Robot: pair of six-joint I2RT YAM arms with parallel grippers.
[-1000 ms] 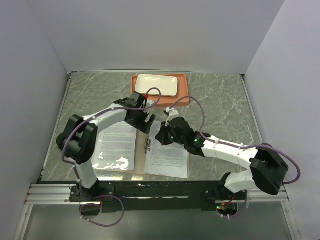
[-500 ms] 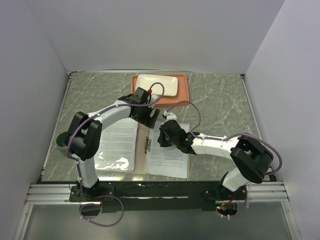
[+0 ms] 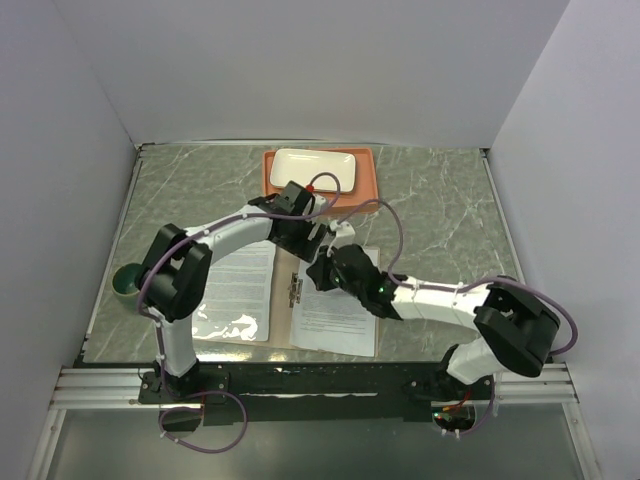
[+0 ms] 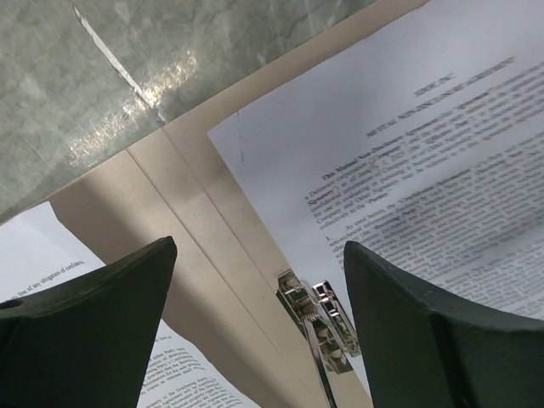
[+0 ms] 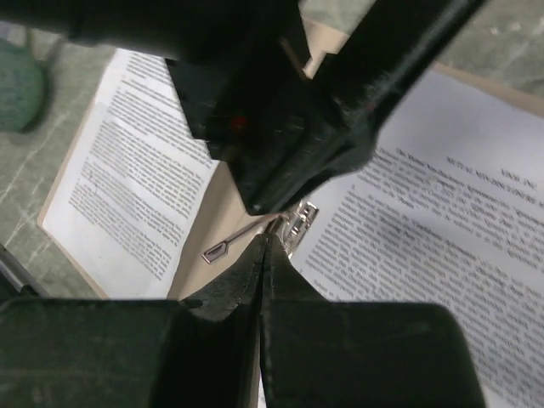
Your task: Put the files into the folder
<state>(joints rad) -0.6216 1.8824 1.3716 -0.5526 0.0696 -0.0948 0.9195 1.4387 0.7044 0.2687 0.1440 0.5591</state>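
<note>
A flat tan-brown cardboard folder [image 3: 284, 332] lies open on the grey-green marbled table [image 3: 440, 210]. One white printed paper sheet [image 3: 240, 280] lies on its left half under glossy plastic, and a second white printed sheet [image 3: 335, 318] lies on its right half. Over the silver metal clip [image 4: 316, 316] at the spine, the right gripper [image 5: 265, 242] has its fingers pressed together with nothing between them. Just beyond, the left gripper [image 4: 259, 251] hangs spread wide and empty. Farther back, a white rectangular plate [image 3: 312, 170] sits in an orange tray [image 3: 370, 185].

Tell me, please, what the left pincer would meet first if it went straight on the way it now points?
Probably the folder, on its bare tan middle strip just beside the metal clip. The left pincer is open and aimed there, though depth is hard to judge.
</note>
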